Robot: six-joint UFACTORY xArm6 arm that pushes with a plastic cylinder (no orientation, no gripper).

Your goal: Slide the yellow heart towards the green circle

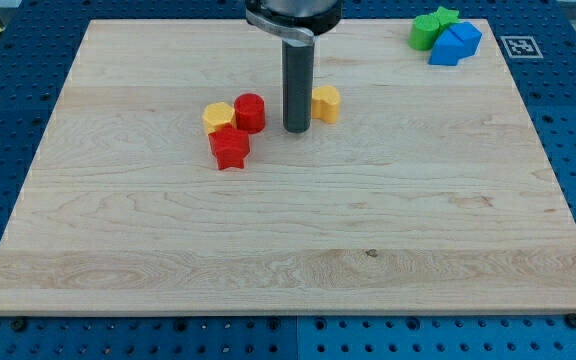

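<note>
The yellow heart (326, 103) lies just above the board's middle. My tip (296, 129) stands right beside it on its left, touching or nearly touching. The green circle (425, 32) sits at the view's top right, far from the heart, with a green star (447, 15) just behind it. The rod rises straight up out of the view's top.
A blue block (463, 35) and a second blue block (445, 51) crowd the green circle's right. Left of my tip a red cylinder (250, 113), a yellow hexagon (218, 117) and a red star (230, 148) cluster together. The wooden board (288, 260) has blue pegboard around it.
</note>
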